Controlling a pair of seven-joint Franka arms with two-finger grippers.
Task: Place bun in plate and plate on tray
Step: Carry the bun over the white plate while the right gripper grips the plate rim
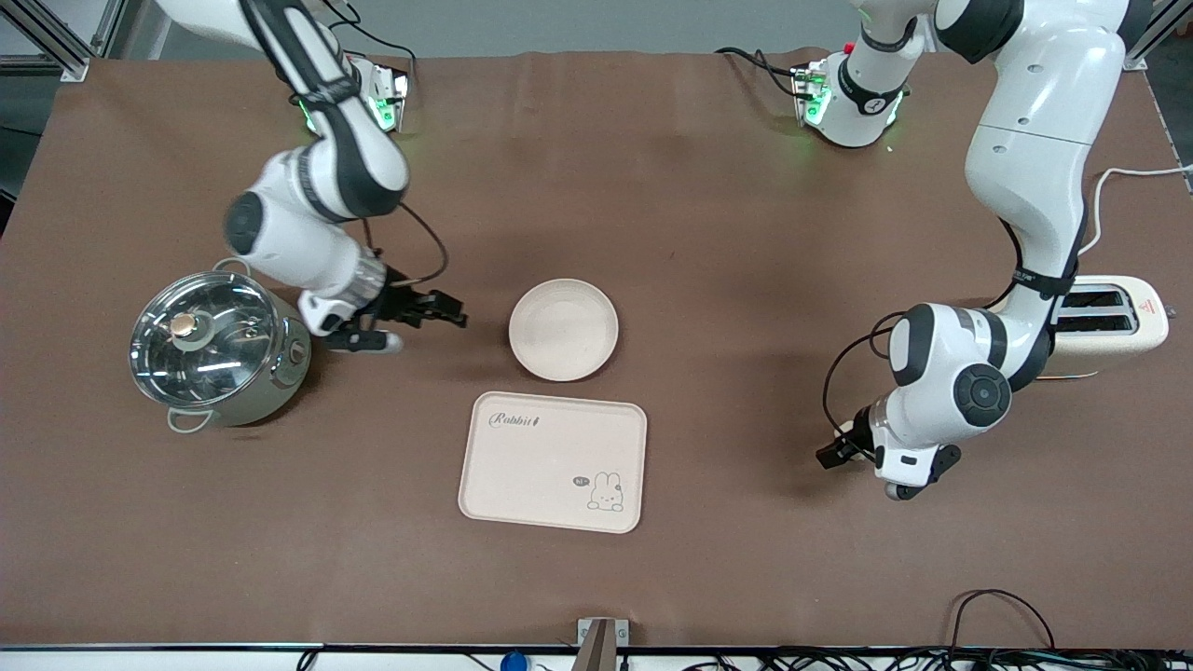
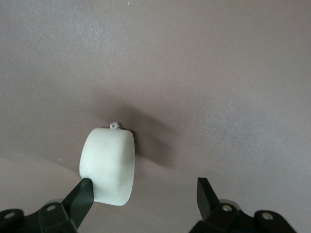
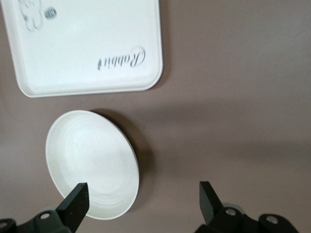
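Observation:
The bun lies on the brown table in the left wrist view; in the front view the left hand hides it. My left gripper is open and low over the table, with one fingertip against the bun's edge, so the bun sits off-centre between the jaws. The round cream plate rests empty on the table, just farther from the front camera than the tray. My right gripper is open and empty beside the plate, toward the right arm's end. The tray is bare.
A steel pot with a glass lid stands at the right arm's end, close to the right hand. A cream toaster stands at the left arm's end, by the left arm's elbow. Cables lie along the table's near edge.

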